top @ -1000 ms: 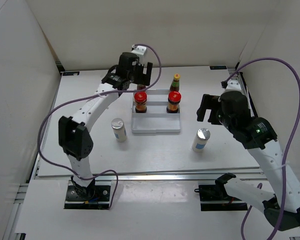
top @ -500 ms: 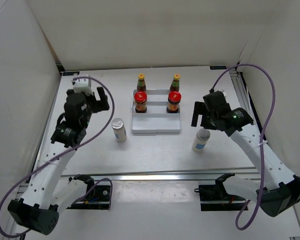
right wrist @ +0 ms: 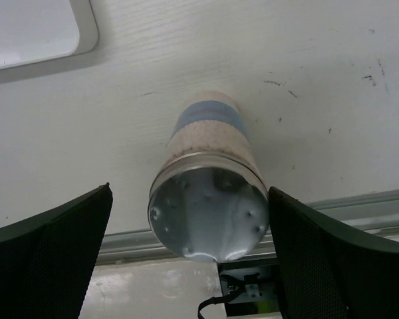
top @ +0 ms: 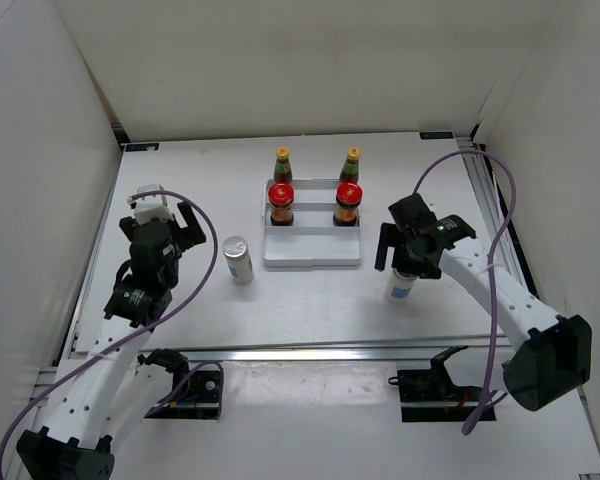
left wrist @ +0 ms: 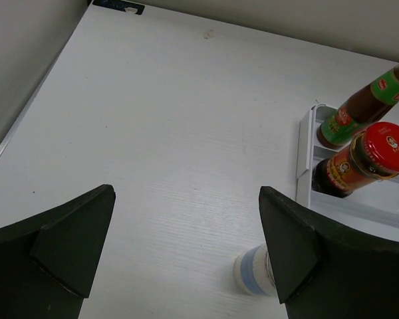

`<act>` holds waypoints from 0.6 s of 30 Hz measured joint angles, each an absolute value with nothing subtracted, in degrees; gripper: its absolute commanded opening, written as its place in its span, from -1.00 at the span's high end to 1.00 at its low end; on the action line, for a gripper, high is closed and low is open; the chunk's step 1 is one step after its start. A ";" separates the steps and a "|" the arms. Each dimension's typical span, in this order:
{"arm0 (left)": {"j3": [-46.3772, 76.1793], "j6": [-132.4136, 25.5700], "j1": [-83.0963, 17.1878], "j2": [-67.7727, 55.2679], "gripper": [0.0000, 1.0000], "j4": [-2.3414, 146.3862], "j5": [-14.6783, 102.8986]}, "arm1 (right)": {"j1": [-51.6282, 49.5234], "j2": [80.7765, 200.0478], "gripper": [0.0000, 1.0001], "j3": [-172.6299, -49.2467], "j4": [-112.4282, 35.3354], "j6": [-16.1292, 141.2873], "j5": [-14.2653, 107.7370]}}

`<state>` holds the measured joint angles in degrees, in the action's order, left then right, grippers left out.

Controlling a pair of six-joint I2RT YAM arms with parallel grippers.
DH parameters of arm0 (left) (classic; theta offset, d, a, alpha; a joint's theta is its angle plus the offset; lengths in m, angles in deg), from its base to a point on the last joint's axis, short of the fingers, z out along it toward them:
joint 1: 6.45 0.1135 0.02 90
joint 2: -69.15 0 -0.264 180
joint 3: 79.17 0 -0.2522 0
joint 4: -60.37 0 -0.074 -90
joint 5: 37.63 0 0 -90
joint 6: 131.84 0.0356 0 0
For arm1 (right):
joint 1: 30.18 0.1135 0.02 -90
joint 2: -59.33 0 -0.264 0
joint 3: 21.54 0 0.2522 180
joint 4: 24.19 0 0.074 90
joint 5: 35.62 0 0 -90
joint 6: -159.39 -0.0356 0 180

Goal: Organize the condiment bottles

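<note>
So since a second ago the left arm has swung away from the back of the white tray [top: 310, 256] to the left side of the table [top: 310, 300], and the right gripper [top: 397, 252] has come in over the right shaker [top: 401, 288]. That shaker stands upright right below the right gripper, between its two fingers [right wrist: 50, 256] in the wrist view, with a clear gap on its left only, so the jaws are spread wide and grip nothing. The left gripper [top: 158, 226] is spread wide too and holds nothing. The other shaker [top: 238, 260] stands on the table ahead of it and off to its right, well apart, just beside the tray's left edge. Past that, on the tray, the two red-lidded jars [top: 281, 203] [top: 348, 203] stand on the middle step and the two yellow-capped sauce bottles [top: 283, 163] [top: 352, 162] behind them.
</note>
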<state>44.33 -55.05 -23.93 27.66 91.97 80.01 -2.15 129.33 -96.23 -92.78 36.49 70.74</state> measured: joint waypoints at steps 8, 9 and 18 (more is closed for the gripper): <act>44.53 -55.03 -24.04 27.26 -1.00 91.62 82.06 | -3.02 131.93 -0.38 -93.70 -90.81 35.09 68.09; 44.55 -55.03 -24.15 27.29 -1.00 91.64 82.20 | -3.18 131.93 -0.30 -93.56 -90.75 35.02 68.00; 45.47 -55.30 -24.80 27.00 -1.00 91.69 83.20 | -3.24 131.95 1.00 -93.50 -90.46 34.67 67.44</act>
